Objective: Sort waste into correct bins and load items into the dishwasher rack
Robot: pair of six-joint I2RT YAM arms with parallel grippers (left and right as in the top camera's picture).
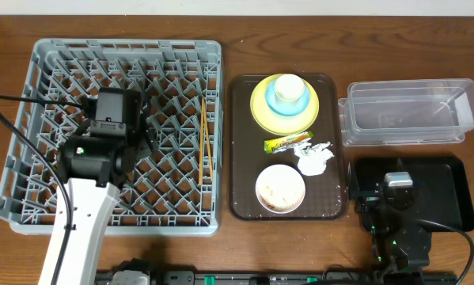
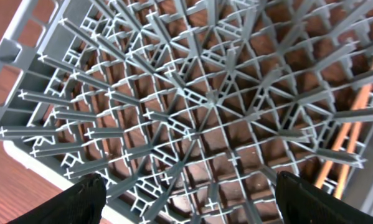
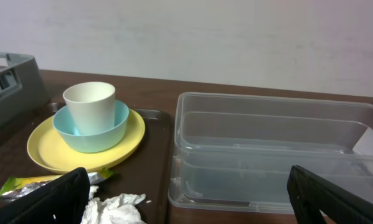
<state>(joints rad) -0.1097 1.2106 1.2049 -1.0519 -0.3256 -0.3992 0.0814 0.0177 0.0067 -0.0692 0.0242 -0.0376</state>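
My left gripper [image 1: 148,131] is open and empty over the grey dishwasher rack [image 1: 31,158]; its wrist view [image 2: 189,186] shows the rack's pegs [image 2: 205,99]. The chopsticks [image 1: 205,142] lie in the rack's right part [image 2: 351,140]. The yellow plate [image 1: 260,111] carries a light blue bowl [image 1: 288,96] with a whitish cup [image 3: 89,99] inside. Wrapper [image 1: 286,142], napkin [image 1: 314,157] and white bowl [image 1: 280,188] with pale scraps lie on the brown tray. My right gripper [image 1: 391,170] is open and empty over the black tray [image 1: 446,198], facing the clear tub [image 3: 273,155].
The brown serving tray [image 1: 240,158] sits between the rack and the bins. The clear tub [image 1: 407,111] stands at the back right, with the black tray in front of it. The rack's corner [image 3: 12,81] shows in the right wrist view.
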